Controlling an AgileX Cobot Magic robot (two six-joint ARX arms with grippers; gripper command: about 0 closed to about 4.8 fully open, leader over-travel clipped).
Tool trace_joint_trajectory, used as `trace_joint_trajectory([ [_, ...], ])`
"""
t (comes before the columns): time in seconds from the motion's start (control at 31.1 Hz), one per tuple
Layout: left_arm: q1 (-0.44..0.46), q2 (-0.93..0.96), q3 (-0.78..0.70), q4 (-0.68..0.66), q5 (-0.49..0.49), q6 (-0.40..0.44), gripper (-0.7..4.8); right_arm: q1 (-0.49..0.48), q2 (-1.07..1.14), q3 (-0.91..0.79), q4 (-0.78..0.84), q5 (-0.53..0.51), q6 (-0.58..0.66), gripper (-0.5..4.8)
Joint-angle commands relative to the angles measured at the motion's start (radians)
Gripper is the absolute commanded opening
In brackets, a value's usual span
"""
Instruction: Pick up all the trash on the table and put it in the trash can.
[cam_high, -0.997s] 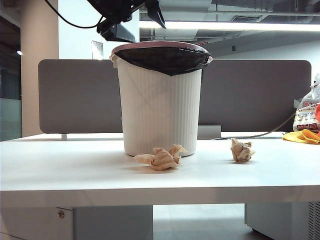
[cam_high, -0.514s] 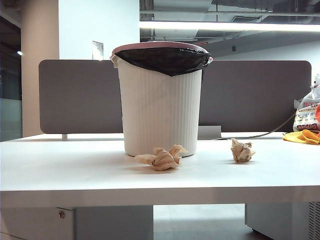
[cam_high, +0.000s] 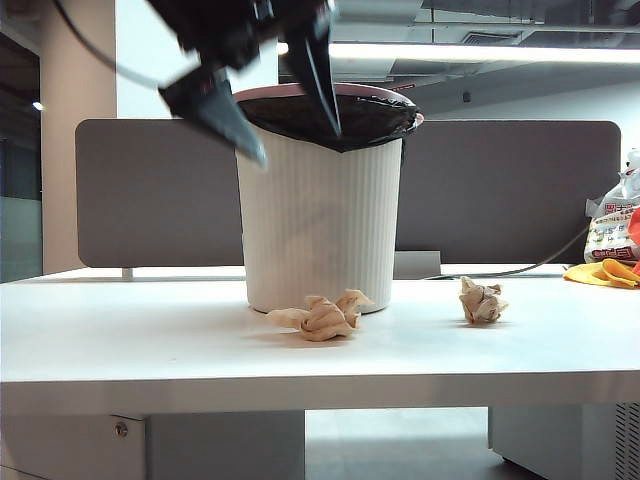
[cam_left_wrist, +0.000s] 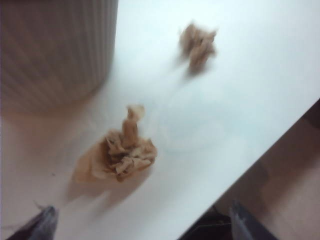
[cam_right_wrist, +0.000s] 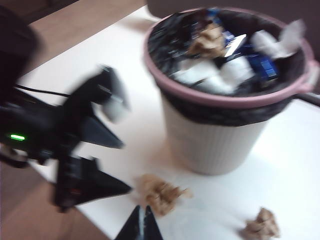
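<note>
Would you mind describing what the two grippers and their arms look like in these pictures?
The left gripper is black, with two long, pointed, blade-like fingers tapering to sharp tips; a dark cable loops off its arm. In the right wrist view its black body carries a small green light and a pale rounded part. Only the right gripper tips show: two dark, narrow, pointed fingers.

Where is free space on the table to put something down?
The white table is bare left of the trash can and between the two paper wads. It is crowded at the bin's foot and the far right corner with the bag and cloth. The left gripper, fingers open, hangs by the bin.
</note>
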Motion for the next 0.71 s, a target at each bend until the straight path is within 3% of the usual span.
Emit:
trace_joint_trajectory([
  [0.03,-0.033,0.031,-0.063,0.180,-0.092,-0.020,4.79,0.006,0.007,-0.055,-0.048,-0.013,-0.003,-0.07],
  [0.19,-0.039,0.125,-0.073,0.232,-0.113,-0.027,4.79,0.028,0.006,-0.169,-0.048,-0.058,0.040,-0.07],
  [0.32,-0.037,0.205,-0.073,0.229,-0.113,-0.093,4.79,0.035,0.006,-0.234,-0.040,-0.074,0.043,-0.07],
  [0.71,-0.037,0.370,-0.072,0.273,-0.143,-0.106,4.79,0.053,0.006,-0.253,0.012,-0.082,0.043,-0.07],
])
